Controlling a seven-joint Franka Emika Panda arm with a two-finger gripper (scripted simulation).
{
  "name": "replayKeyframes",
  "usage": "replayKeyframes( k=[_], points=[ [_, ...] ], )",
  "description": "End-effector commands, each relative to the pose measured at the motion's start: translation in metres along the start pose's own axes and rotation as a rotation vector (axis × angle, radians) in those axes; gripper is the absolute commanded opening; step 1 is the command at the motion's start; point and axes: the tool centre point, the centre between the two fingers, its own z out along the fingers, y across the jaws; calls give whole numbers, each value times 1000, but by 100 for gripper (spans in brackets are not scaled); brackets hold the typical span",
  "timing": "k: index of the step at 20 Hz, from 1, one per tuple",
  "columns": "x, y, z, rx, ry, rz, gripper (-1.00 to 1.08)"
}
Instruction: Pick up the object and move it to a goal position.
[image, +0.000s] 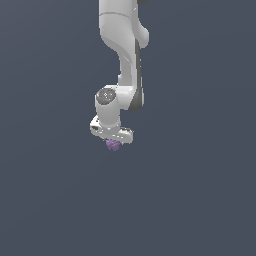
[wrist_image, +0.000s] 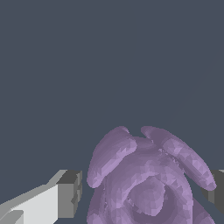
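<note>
White tool (image: 113, 141) straddles the small purple lumpy cluster (wrist_image: 146, 179), pads apart, nothing gripped; off-centre closing could squirt it sideways.

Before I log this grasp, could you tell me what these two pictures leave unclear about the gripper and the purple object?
- Exterior view: the gripper fingers are hidden by the hand body, and the purple object is too small to show contact.
- Wrist view: the purple object is cut off by the picture's edge; one finger shows a gap beside it, and the other finger is mostly out of frame, so the grip cannot be confirmed.
- No goal marker shows in either view.
</note>
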Motion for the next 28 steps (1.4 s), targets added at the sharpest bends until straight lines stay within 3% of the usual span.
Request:
replayKeyframes(
  k=[1, 3, 4, 18, 28],
  points=[
    [1, 0, 5, 0, 1, 0, 100],
    [1, 0, 6, 0, 1, 0, 100],
    [1, 0, 6, 0, 1, 0, -100],
    [1, -1, 1, 1, 2, 0, -100],
    [4, -4, -52, 1, 2, 0, -100]
  ],
)
